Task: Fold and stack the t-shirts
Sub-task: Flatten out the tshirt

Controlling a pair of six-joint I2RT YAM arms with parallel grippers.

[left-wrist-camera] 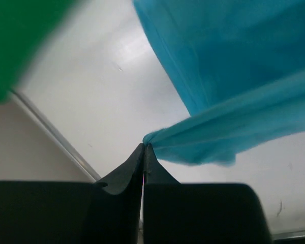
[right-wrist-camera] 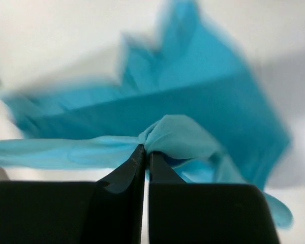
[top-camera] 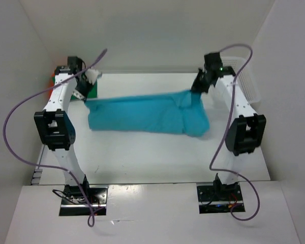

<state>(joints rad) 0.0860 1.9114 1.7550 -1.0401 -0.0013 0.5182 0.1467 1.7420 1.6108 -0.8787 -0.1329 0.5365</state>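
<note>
Blue t-shirt (top-camera: 142, 116): hangs stretched between the two arms over the far half of the table (top-camera: 142, 157), long axis running 9 to 3 o'clock. Left gripper (left-wrist-camera: 144, 146) jaws pressed together, pinching a gathered corner at the 9 o'clock end. The right gripper (right-wrist-camera: 144, 147) likewise pinches bunched cloth at the 3 o'clock end. The cloth sags toward 6 o'clock from both grips. Neither arm is nearer, since each holds one end. Green t-shirt (left-wrist-camera: 15, 40) lies at the table's 10 o'clock corner. Judgement: any lay-down goes toward 6 o'clock, both arms moving together.
</note>
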